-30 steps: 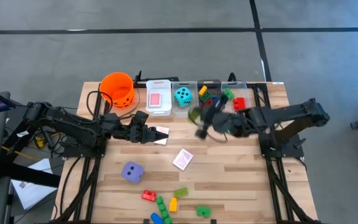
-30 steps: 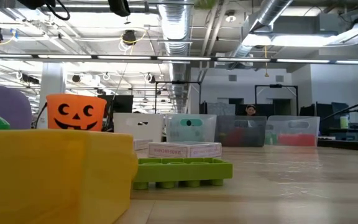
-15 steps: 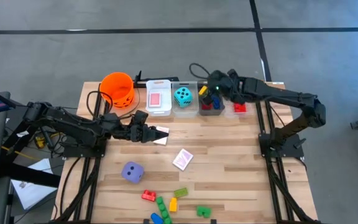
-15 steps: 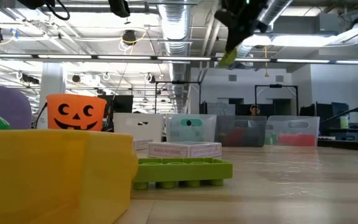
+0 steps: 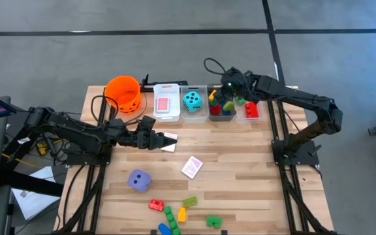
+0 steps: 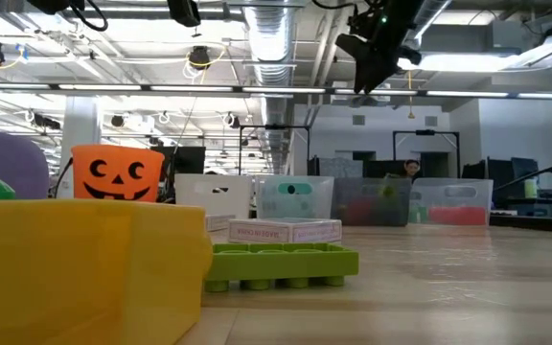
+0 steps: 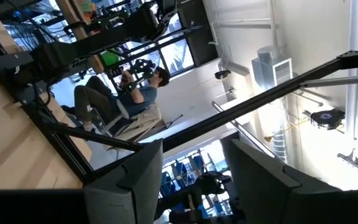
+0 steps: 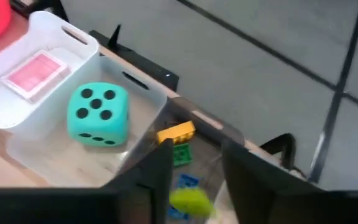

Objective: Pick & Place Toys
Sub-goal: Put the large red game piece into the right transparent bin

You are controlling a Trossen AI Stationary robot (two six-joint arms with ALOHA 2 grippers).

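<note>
Green brick [image 8: 191,200] is seen loose between the parted fingers of the right gripper [image 8: 194,180] only in its wrist view — blurred. Left gripper [image 5: 164,140], left of centre in the high view, is part open and empty above a pink-backed card [image 5: 169,143], partly hidden.

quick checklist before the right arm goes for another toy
1. right gripper above brick bin: ok
2. Its jaws apart, nothing between them: not ok, green brick there
3. green brick below them, settled in the bin: not yet
4. left gripper above card, empty: ok
5. Table sorted: not ok; purple die, loose cards and loose bricks remain
</note>
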